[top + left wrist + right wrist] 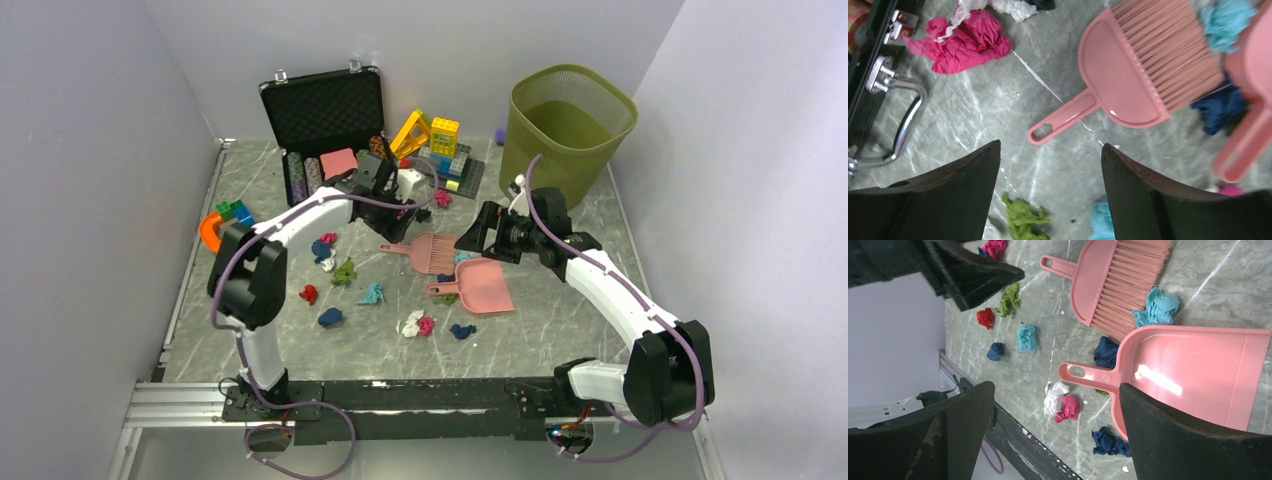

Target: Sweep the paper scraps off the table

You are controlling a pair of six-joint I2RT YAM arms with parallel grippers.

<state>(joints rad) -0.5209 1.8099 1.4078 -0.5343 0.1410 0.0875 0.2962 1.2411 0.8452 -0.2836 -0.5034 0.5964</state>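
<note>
The paper scraps [330,317] were small crumpled wads in pink, blue, teal, green, red and white. They lay scattered mid-table [560,340], mostly at eight o'clock of the pink brush [432,250]. The surface was grey-green marble with pale veins, enclosed by light walls. My left gripper [1050,150] and right gripper [1055,390] both stood spread, holding nothing.

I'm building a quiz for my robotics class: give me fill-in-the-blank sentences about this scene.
The bristled plastic hand brush and flat plastic dustpan on the grey-green marble table are both ____.
The left gripper and right gripper are both ____.
The olive-green mesh wastebasket stands at the table's far ____ corner.
Missing: pink; open; right.
</note>
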